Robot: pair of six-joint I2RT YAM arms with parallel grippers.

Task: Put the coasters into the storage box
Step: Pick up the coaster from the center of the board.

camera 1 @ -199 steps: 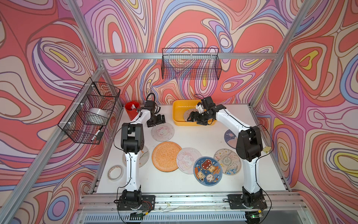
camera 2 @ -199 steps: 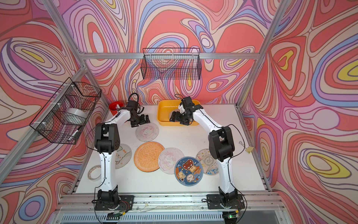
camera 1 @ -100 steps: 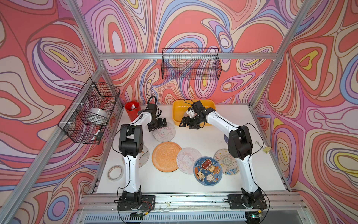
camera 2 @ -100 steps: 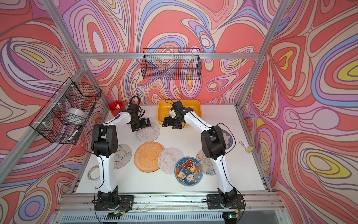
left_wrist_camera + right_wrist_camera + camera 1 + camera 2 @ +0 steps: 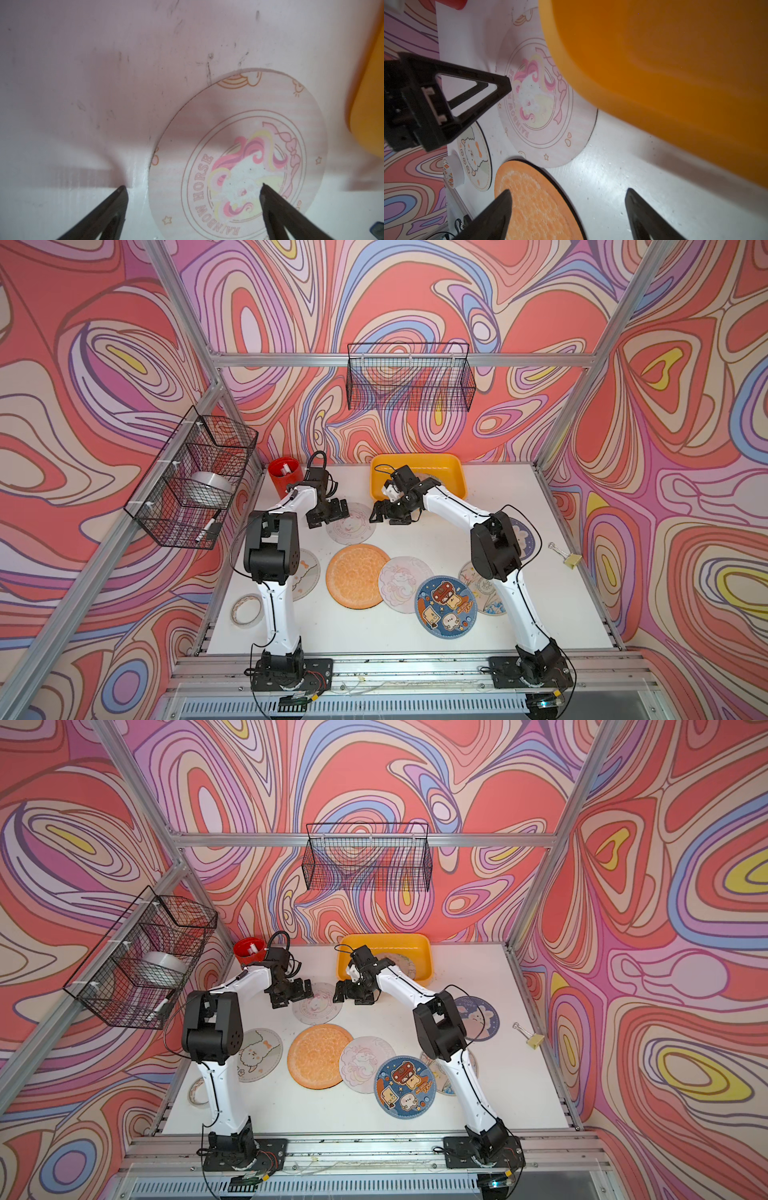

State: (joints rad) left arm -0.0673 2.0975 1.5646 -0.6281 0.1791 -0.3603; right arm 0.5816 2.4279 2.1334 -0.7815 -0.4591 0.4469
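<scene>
— Pink round flat coaster [image 5: 239,149]: any writing on it?
— "RAINBOW HORSE", curved around a unicorn head. It lies flat on the white tabletop [image 5: 83,83], just beside the shallow yellow plastic storage box [image 5: 457,477].
— And the left gripper [image 5: 193,186]?
— Jaws wide apart, holding nothing. One tip is over the print, its mate over bare table past the coaster's edge.
— The right gripper [image 5: 568,191]?
— Also spread and empty, in front of the box.
— Other lettering?
— A white tape roll [image 5: 453,172] bears orange marks, too blurred to read.
— Anything in the box?
— One pale printed coaster [image 5: 401,965].
</scene>
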